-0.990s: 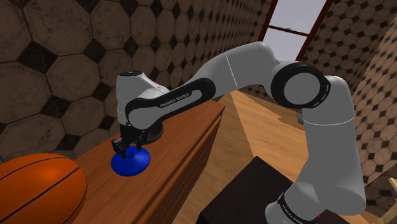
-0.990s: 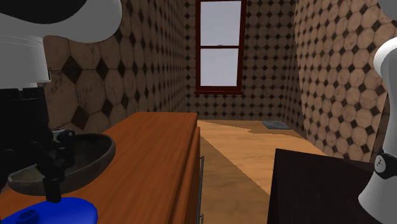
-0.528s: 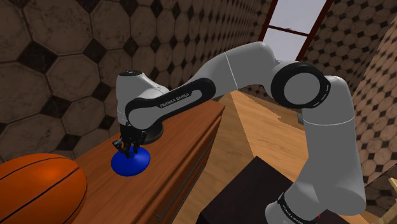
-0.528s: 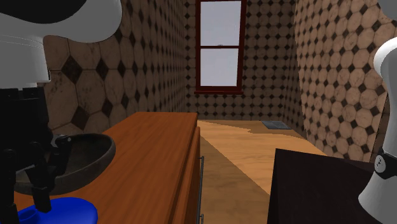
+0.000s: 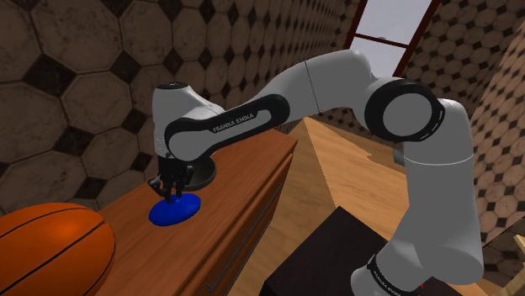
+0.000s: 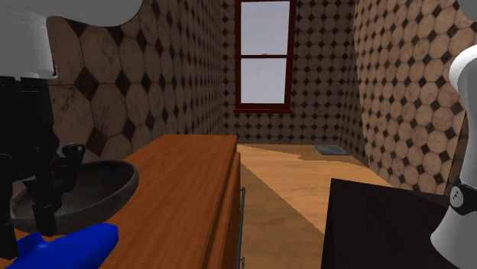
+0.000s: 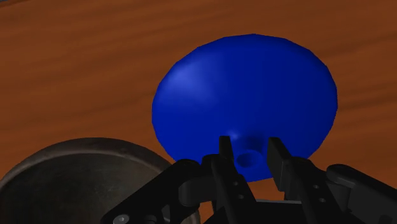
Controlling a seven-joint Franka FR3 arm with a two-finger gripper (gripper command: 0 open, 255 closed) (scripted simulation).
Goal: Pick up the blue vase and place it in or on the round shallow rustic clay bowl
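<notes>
The blue vase (image 7: 248, 108) is squat and wide with a small neck. My gripper (image 7: 249, 156) is shut on that neck, one black finger on each side. In the shoulder view the vase (image 5: 177, 210) hangs tilted just above the wooden dresser top (image 5: 244, 193) under the gripper (image 5: 166, 195). The round, dark, rough bowl (image 6: 84, 191) stands right behind the vase (image 6: 65, 246), with the gripper (image 6: 42, 225) in front of it. Beside the fingers the bowl's rim (image 7: 83, 178) shows close to the vase. The arm hides most of the bowl (image 5: 202, 174) in the shoulder view.
A large orange basketball (image 5: 50, 248) rests on the dresser at the shoulder view's lower left, close to the vase. The dresser's front edge drops to a wooden floor (image 6: 306, 183). A dark stand (image 5: 336, 252) sits below the arm. Patterned walls enclose the room.
The gripper has closed on the vase's neck and risen a little. The vase has come up off the dresser and now tilts.
</notes>
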